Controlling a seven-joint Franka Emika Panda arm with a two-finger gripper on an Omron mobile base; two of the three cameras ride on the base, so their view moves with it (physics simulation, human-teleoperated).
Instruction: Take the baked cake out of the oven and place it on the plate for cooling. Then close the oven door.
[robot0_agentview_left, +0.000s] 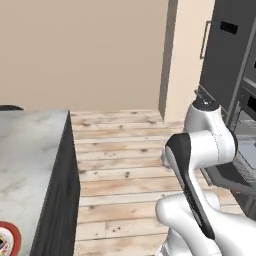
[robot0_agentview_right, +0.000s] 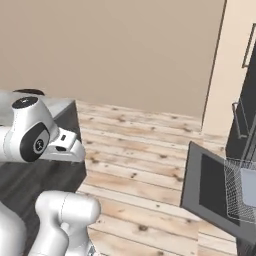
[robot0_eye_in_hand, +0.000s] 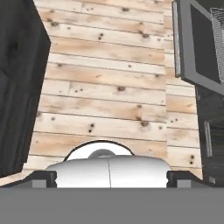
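Note:
The oven (robot0_agentview_left: 248, 117) stands at the far right with its door (robot0_agentview_right: 209, 189) hanging open, dark glass window facing up. A wire rack (robot0_agentview_right: 239, 192) juts out over the door. On the rack, cut by the frame edge, lies a pale grey shape (robot0_agentview_right: 248, 187); I cannot tell whether it is the cake. The plate (robot0_agentview_left: 7, 239), orange-red rimmed, lies on the grey counter (robot0_agentview_left: 30, 150) at the lower left. My gripper (robot0_eye_in_hand: 111, 179) is open with nothing between its fingertips (robot0_eye_in_hand: 43, 178). It looks down at the wooden floor, and the oven door (robot0_eye_in_hand: 197, 43) is at the upper right of the hand view.
Light wooden floor (robot0_agentview_left: 125, 150) runs between the counter's dark side (robot0_agentview_left: 62, 200) and the oven. A tall dark cabinet with a vertical handle (robot0_agentview_left: 206, 40) stands next to the oven. A beige wall closes the back. A dark round thing (robot0_agentview_left: 10, 107) sits at the counter's far end.

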